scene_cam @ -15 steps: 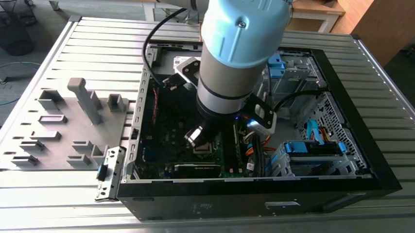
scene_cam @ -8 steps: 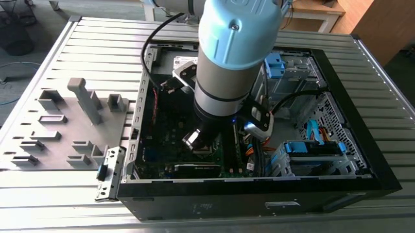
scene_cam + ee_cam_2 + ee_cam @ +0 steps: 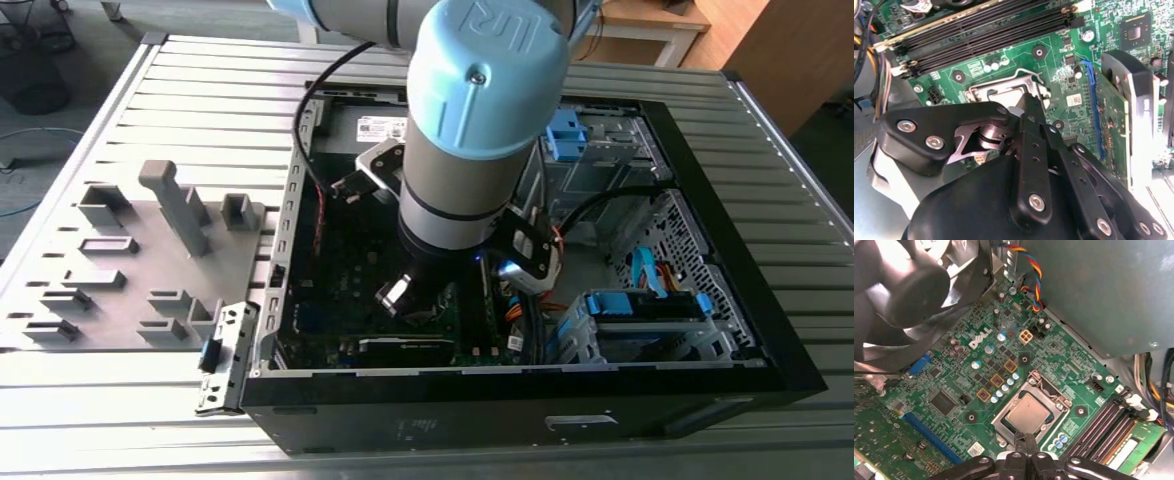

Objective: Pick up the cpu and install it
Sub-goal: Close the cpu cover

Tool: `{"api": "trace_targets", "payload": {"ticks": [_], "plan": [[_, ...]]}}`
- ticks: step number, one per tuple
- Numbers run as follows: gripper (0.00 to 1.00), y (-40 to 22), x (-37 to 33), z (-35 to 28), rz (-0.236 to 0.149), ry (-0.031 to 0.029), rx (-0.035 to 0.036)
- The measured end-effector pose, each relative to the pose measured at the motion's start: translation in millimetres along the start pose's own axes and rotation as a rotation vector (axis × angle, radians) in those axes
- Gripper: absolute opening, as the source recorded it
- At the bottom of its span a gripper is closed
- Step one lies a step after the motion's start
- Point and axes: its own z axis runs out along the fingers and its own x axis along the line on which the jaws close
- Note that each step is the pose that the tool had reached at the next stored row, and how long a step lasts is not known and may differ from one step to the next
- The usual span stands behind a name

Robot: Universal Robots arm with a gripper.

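Observation:
The cpu (image 3: 1027, 411), a flat grey-silver square, lies face up inside the metal-framed socket (image 3: 1002, 421) on the green motherboard. My gripper (image 3: 1026, 439) hangs just above the socket's edge, at one side of the cpu. Its two black fingers are pressed together and shut, and nothing shows between them. In the second wrist view the same fingertips (image 3: 1030, 102) stand over the socket frame (image 3: 985, 89), covering part of it. The exterior view has the arm (image 3: 467, 150) reaching down into the open computer case (image 3: 747, 330).
Black memory slots (image 3: 1106, 427) run beside the socket. A large fan (image 3: 909, 285) and coloured cables (image 3: 1030, 275) sit close by. An expansion card (image 3: 1134, 110) stands near the gripper. A grey tray (image 3: 134, 260) with raised blocks lies outside the case, at the exterior view's left.

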Motion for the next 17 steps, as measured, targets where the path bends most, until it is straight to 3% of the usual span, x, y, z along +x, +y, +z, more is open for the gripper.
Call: {"api": "trace_targets", "payload": {"ticks": [5, 17], "plan": [[0.11, -0.6, 0.3, 6.5, 0.003, 0.0045, 0.0054], [0.11, -2.5, -1.1, 12.0, 0.004, 0.0049, 0.0061]]}}
